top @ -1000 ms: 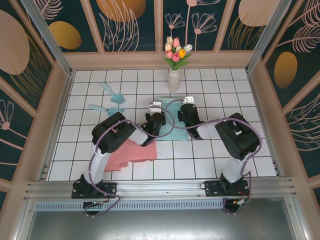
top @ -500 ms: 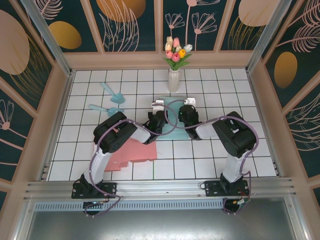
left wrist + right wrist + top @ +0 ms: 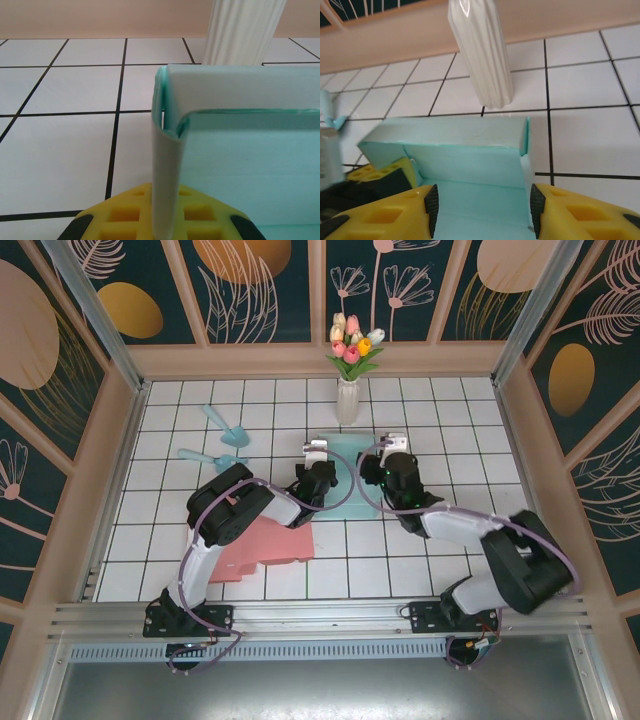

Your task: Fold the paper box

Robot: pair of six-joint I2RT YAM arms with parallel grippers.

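— Scoops come first, at our far left: two teal scoops (image 3: 222, 423) lie on the white tiles (image 3: 170, 390), well apart from everything else. Nearer to us a pink sheet (image 3: 262, 546) lies flat, partly under the left arm.

— And the left gripper?

— We find the left gripper (image 3: 322, 462) at the left edge of the paper box (image 3: 345, 445). In its own wrist view the yellow fingers (image 3: 125, 222) are pressed together on the box's left wall. That wall rises out of them as a thin upright strip.

— Where do we place the box itself?

— On the tiles in the middle, between the two grippers and just in front of the white ribbed vase (image 3: 347, 400) holding tulips. The box is pale teal. In the right wrist view its floor lies flat and its back wall stands up on the vase side. A small flap stands upright at its right end. In the left wrist view the top of the left wall curls over to the right.

— And on the right?

— The right gripper (image 3: 385, 458) sits at the box's right side. Its fingers are spread wide, and the black pads (image 3: 431, 205) face each other across the box floor with nothing pinched. The right-hand pad is just beside that small upright flap. We cannot tell whether the two touch.
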